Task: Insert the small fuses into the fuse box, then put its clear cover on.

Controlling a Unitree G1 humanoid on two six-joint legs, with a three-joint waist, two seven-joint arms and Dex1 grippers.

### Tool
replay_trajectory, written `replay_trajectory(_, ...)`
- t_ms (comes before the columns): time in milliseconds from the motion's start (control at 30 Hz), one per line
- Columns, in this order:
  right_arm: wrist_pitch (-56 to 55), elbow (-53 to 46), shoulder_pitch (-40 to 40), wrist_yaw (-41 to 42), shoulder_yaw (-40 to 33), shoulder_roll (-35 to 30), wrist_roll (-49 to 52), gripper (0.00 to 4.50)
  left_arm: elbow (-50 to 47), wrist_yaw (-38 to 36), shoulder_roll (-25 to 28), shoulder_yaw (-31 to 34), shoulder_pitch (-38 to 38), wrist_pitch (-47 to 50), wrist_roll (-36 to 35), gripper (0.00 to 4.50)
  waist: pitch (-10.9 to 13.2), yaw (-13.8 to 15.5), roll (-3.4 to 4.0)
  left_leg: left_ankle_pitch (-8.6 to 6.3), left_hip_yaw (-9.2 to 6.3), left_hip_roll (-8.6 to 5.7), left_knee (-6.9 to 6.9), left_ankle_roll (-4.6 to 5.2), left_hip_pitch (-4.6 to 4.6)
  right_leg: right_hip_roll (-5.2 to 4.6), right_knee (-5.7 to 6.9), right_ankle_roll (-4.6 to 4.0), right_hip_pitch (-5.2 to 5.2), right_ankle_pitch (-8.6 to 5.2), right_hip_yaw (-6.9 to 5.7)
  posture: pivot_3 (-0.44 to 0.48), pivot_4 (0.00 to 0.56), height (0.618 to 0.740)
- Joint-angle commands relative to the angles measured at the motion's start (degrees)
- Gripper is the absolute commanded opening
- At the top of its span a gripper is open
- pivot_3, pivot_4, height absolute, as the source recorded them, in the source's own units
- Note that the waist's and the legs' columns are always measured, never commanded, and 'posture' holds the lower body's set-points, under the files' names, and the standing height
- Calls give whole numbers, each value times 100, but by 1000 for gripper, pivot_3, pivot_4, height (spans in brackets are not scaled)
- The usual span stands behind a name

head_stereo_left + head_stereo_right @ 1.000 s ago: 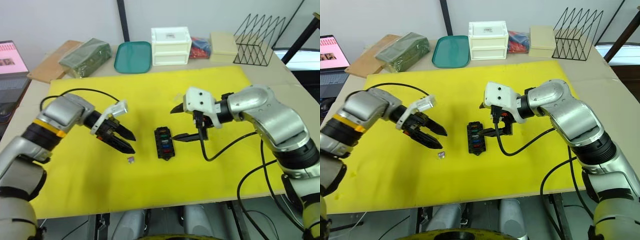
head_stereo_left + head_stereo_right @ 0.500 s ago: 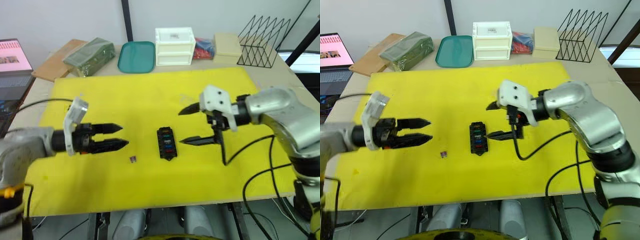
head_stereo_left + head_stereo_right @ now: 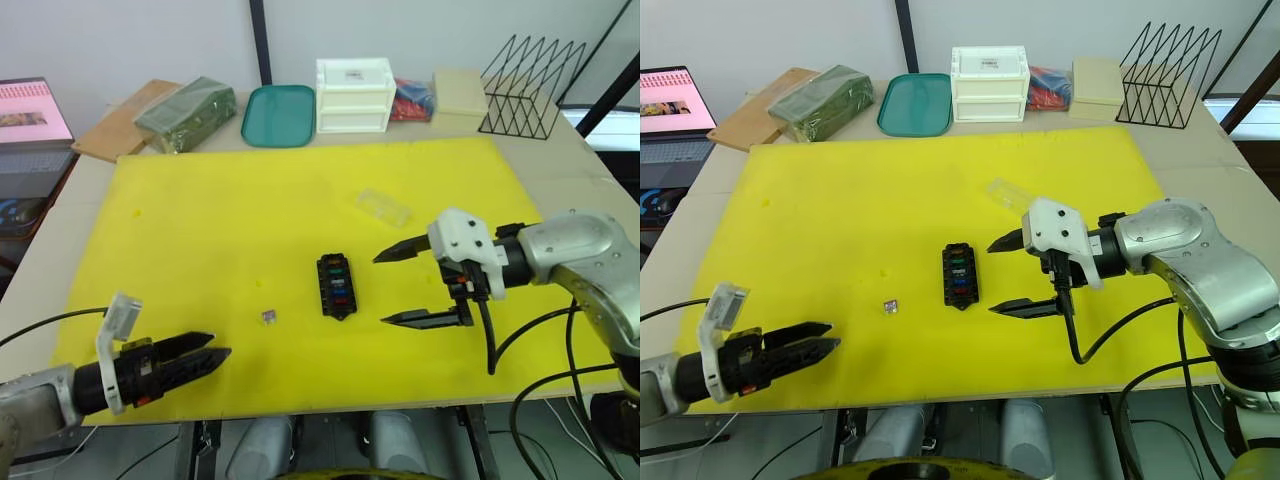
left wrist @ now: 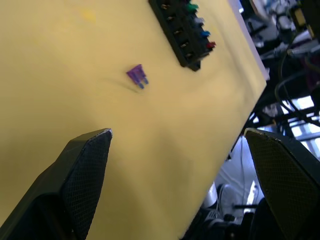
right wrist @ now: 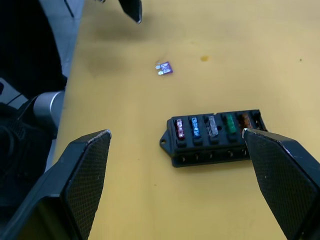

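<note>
A yellow mat (image 3: pixel 250 220) covers the table (image 3: pixel 560 165), with a white drawer unit (image 3: pixel 355 94), a teal tray (image 3: pixel 279 114), a beige box (image 3: pixel 459 92) and a black wire rack (image 3: pixel 532 84) along the far edge.

In the left eye view the fuse box (image 3: pixel 336 285) sits near the mat's middle with coloured fuses in one row. A loose purple fuse (image 3: pixel 267 317) lies on the mat just to its left. The clear cover (image 3: pixel 384 207) lies farther back, to the right of the box. The left gripper (image 3: pixel 205 361) hovers at the near left edge of the mat, well apart from the purple fuse, its fingers wide apart and empty. The right gripper (image 3: pixel 408 285) is to the right of the box, fingers spread wide and empty.

The left wrist view shows the purple fuse on the mat, with the fuse box beyond it, between the spread fingers (image 4: pixel 85 165).

The right wrist view shows the box holding red, blue, grey, green and amber fuses, the purple one apart from it.
</note>
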Motion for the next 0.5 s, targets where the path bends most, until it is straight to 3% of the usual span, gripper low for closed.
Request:
replay_trajectory(33,-250,-199,-17,-52,210,-34,-215,4500,440,-30,44,-328,-292,-65,-38,4455,-1,-19,-1,0,0,0,0,0,0,0,0,0,-1,0,0,0,150,740)
replay_trajectory(133,-410,-167,22,-91,380,-24,-407,4500,848,-3,-18,-703,-591,-82,58,4455,-1,-33,0,0,2,1,-1,-1,-2,1,1,0,-11,0,0,0,150,740)
replay_trajectory(267,-317,-311,104,-56,261,-155,-271,4500,1502,42,-186,-1042,-1169,317,-347,4455,-2,-16,2,1,2,1,-2,-3,-3,1,3,0,-14,0,1,0,150,740)
replay_trajectory(467,-318,-306,154,-231,294,-149,-361,4500,1805,328,-284,-1320,-1642,717,-496,4455,-4,-16,-1,1,0,-2,0,-3,-3,-1,1,0,-9,0,1,0,150,740)
replay_trajectory(500,-318,-293,139,-253,304,-135,-367,4500,1915,415,-324,-1344,-1761,783,-515,4294,-5,-13,-1,1,0,-2,0,-3,-2,-1,1,0,-9,0,1,0,150,740)
